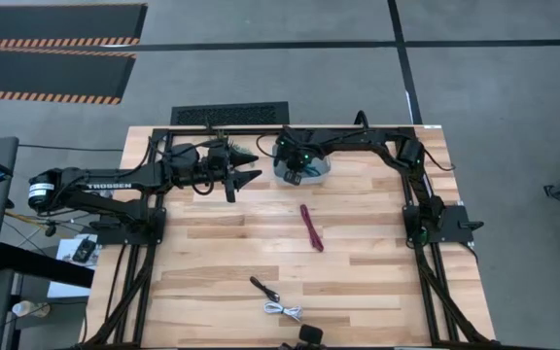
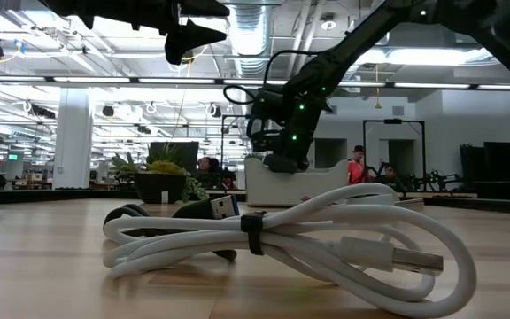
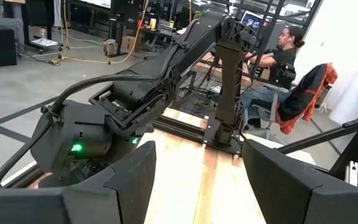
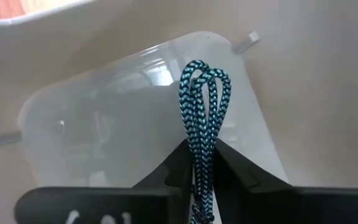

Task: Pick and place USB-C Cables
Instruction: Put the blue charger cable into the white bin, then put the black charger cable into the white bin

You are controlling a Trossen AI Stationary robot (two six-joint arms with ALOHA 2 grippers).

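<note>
From above, the right pincer (image 1: 297, 167) hangs over a pale translucent plastic bin (image 1: 321, 171) at the far edge of the wooden desk (image 1: 377, 292). The left pincer (image 1: 248, 167) waits beside it, fingers spread, empty. A maroon braided cable (image 1: 311, 227) lies mid-desk; a black cable (image 1: 264, 289) and a white coiled cable (image 1: 284, 311) lie near the front.

At desk level, the white cable (image 2: 326, 239) fills the foreground.

In the right wrist view, the pincer (image 4: 199, 163) pinches a teal braided cable (image 4: 201, 112) inside the bin (image 4: 92, 124).

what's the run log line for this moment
right pincer: teal cable between fingers, over white bin | left pincer: open, idle | maroon cable, black cable, white cable: on table
</note>
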